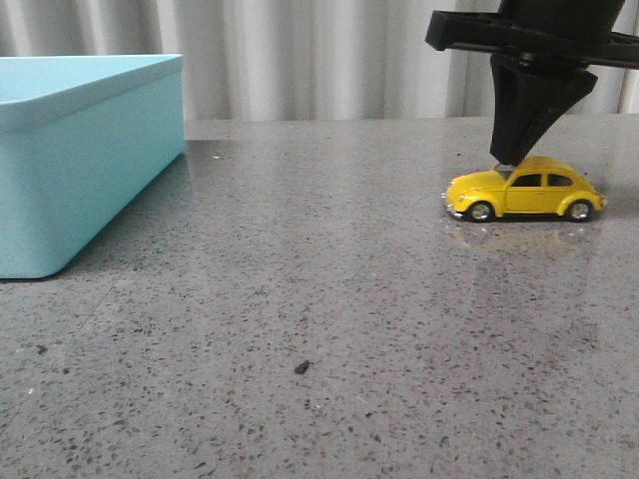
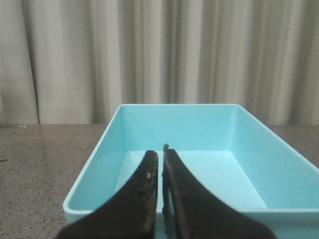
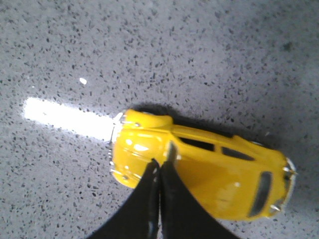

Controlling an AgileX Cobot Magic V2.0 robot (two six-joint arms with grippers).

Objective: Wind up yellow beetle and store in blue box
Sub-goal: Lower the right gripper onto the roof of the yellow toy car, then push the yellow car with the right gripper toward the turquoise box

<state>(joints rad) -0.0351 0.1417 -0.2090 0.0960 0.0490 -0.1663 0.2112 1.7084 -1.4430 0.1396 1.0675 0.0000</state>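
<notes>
Small glossy yellow toy beetle [image 1: 525,190] standing on all four wheels on the speckled grey stone table [image 1: 300,299], well apart from the large pale-blue plastic box [image 1: 80,150]. Right gripper [image 1: 512,160], jaws closed and empty, apparently touching its roof. Left gripper [image 2: 160,164], closed, above the box.

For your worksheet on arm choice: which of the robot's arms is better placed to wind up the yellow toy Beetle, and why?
Right. Its tool, fingers together, sits directly over the yellow Beetle on its roof. The left tool, also shut, hangs over the blue box, far across the table.
</notes>
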